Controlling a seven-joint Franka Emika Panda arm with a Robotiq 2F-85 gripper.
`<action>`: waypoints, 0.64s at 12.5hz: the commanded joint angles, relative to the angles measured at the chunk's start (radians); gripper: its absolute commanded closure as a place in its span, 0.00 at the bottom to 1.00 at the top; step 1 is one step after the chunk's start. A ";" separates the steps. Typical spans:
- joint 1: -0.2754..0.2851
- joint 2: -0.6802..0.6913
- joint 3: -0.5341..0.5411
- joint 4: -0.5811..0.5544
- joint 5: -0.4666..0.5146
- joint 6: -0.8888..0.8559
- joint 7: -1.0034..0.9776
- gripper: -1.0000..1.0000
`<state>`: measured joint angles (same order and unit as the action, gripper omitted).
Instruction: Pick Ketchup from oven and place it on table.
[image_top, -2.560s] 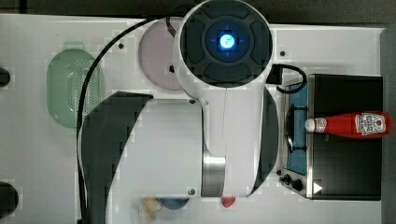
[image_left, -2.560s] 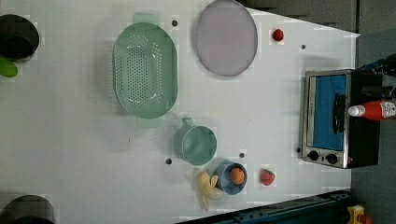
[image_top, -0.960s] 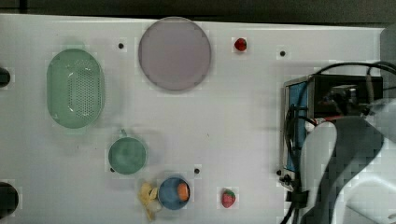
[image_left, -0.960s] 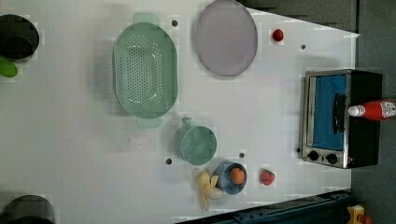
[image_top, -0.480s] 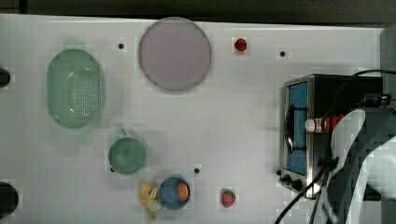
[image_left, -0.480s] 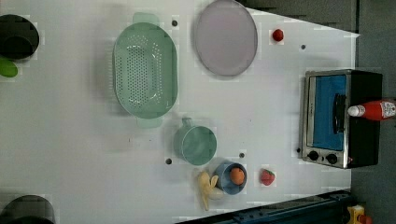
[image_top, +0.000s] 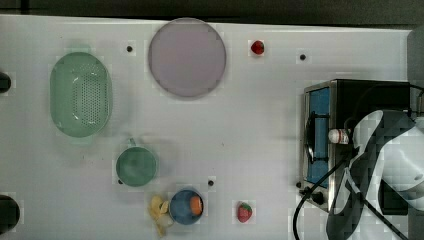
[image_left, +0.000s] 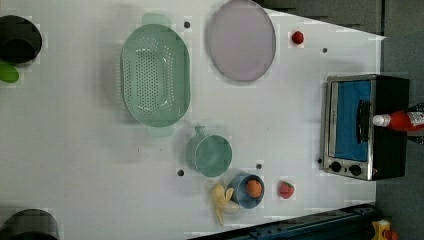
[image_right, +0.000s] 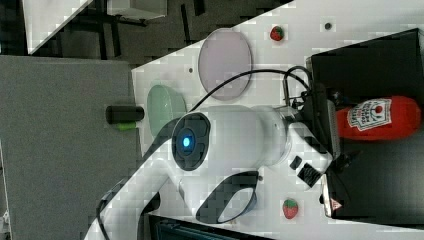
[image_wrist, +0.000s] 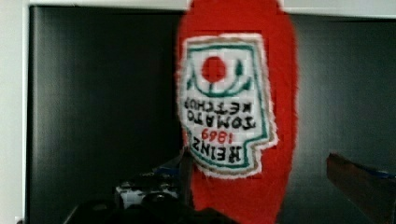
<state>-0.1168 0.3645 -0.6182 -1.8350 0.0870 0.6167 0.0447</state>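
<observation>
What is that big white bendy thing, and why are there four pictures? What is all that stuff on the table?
The big white bendy thing is a robot arm. Four cameras photograph the same moment: three look at the scene from off the arm, and one rides on the arm's wrist.

On the large white table lie a mint-green strainer basket, a round pale lilac plate, a green cup, a small blue bowl with something orange inside, and two little red strawberries.

At the top view's right stands a boxy black toaster oven with a blue glass door. A slim red ketchup bottle with a white cap lies on top of it.

The arm's tool is open above the bottle, one finger on each side. It holds nothing yet.
</observation>
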 joint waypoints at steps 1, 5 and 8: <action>-0.038 0.031 0.006 0.053 0.033 0.019 -0.005 0.00; -0.040 0.062 0.008 0.052 0.095 0.029 -0.005 0.00; -0.041 0.068 0.007 0.049 0.098 0.030 -0.005 0.17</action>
<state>-0.1501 0.4543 -0.6099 -1.8066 0.1885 0.6685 0.0428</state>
